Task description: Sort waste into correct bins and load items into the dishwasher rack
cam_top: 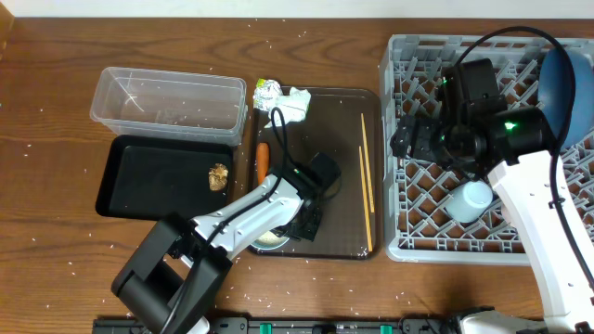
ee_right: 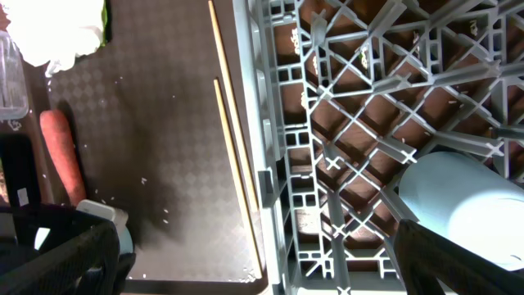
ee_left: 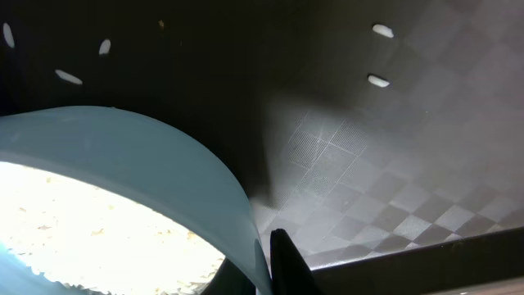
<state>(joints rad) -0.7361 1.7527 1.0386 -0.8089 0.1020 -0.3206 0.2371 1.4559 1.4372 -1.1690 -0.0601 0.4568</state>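
Observation:
My left gripper (cam_top: 302,223) is low over the brown tray's front and shut on the rim of a light-blue cup (ee_left: 164,164) holding white rice (ee_left: 82,229); the cup shows in the overhead view (cam_top: 269,239). My right gripper (cam_top: 418,139) is open and empty over the left edge of the grey dishwasher rack (cam_top: 418,218), and in the right wrist view (ee_right: 246,262) it spans the rack wall. An orange carrot (cam_top: 263,160), crumpled white paper (cam_top: 292,100), a yellow-green wrapper (cam_top: 267,88) and chopsticks (cam_top: 367,186) lie on the tray. The brown lump (cam_top: 218,176) lies in the black tub (cam_top: 148,181). The pink cup is out of view.
The clear tub (cam_top: 167,97) stands behind the black tub. The dark-blue plate (cam_top: 568,83) stands in the rack's far right corner. A pale whitish cup or bowl (cam_top: 469,199) lies in the rack's front part. The brown tray (cam_top: 325,130) sits between tubs and rack. Rice grains are scattered on the table.

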